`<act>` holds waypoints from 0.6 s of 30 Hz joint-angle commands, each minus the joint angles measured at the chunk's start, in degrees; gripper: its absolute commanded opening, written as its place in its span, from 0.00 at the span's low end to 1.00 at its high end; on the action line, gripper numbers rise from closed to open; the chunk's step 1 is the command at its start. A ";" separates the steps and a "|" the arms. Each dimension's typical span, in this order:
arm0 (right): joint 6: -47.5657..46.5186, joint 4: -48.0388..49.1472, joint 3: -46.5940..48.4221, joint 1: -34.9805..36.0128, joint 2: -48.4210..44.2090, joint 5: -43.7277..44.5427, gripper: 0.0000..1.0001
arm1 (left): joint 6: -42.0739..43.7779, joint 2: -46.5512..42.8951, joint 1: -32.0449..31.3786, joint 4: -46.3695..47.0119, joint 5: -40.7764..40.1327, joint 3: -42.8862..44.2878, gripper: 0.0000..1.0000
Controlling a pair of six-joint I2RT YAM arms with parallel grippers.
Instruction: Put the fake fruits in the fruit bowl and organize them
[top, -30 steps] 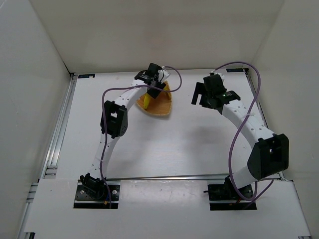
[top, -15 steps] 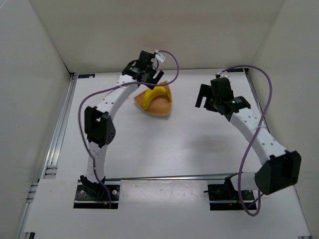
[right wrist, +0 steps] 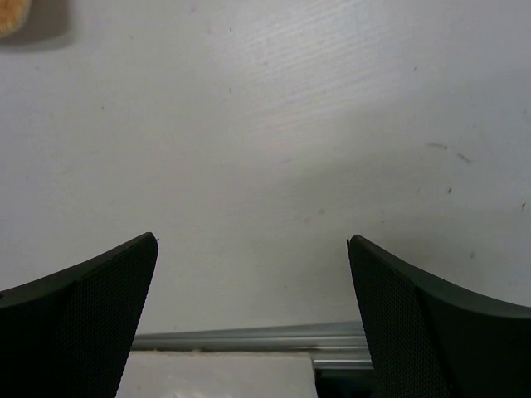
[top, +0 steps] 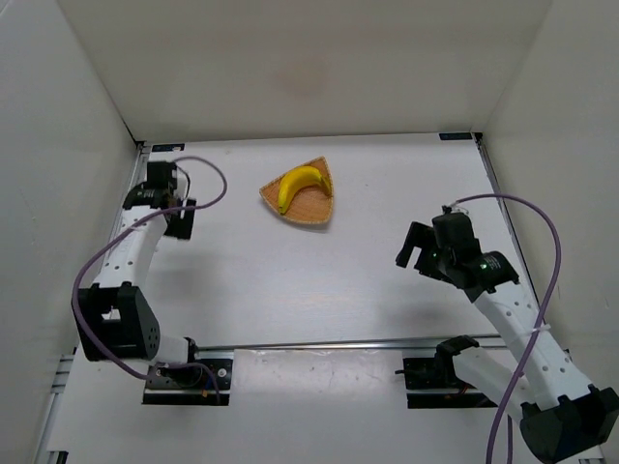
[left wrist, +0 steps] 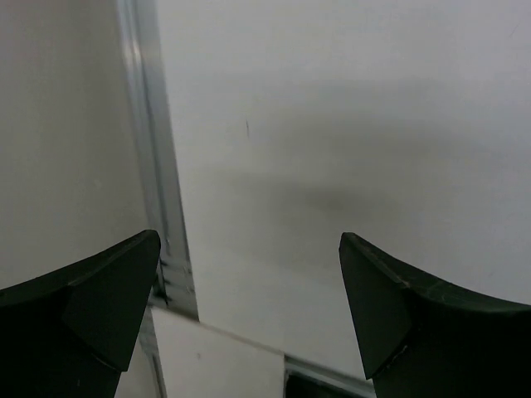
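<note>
Left gripper (left wrist: 249, 239) and right gripper (right wrist: 253, 238) spread wide, empty.

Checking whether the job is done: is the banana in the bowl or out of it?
In. The banana lies inside the wicker bowl, resting within its rim.

left gripper (top: 180, 218): gone from over the fruit bowl (top: 315, 207), now by the surface's left edge near the far-left corner
right gripper (top: 411, 247): pulled back toward the near-right corner
banana (top: 298, 186): released, now uncovered in the bowl
</note>
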 commanded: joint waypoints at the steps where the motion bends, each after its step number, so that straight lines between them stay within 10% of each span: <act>1: 3.74 -1.74 -3.89 -0.14 -1.77 -5.30 1.00 | -2.40 -5.28 3.35 -6.11 1.70 -8.36 1.00; 18: 6.12 -1.13 -7.07 0.39 -1.59 -10.41 1.00 | -2.93 -21.20 8.45 -5.58 5.92 -16.73 1.00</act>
